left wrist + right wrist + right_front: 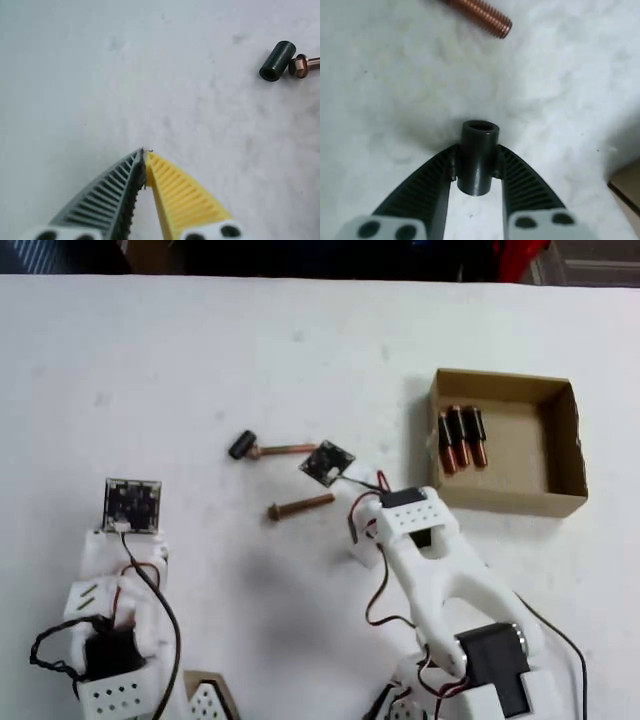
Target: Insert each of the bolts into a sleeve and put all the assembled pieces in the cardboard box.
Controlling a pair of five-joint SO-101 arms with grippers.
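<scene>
My right gripper [476,167] is shut on a black sleeve [479,155] held just above the table; in the high view it [354,527] is left of the cardboard box [520,445]. A copper bolt [482,15] lies just ahead of it, the same bolt [300,506] seen in the high view. A second black sleeve [242,446] lies crosswise to another bolt [288,449], its head toward the sleeve. My left gripper [145,154] is shut with nothing in it, low over bare table, with that sleeve [277,61] and bolt head [300,66] farther off.
Three assembled pieces [460,438] lie side by side in the left part of the box. A corner of the box [627,187] shows beside my right gripper. The left arm's body [115,640] stands at the near left edge.
</scene>
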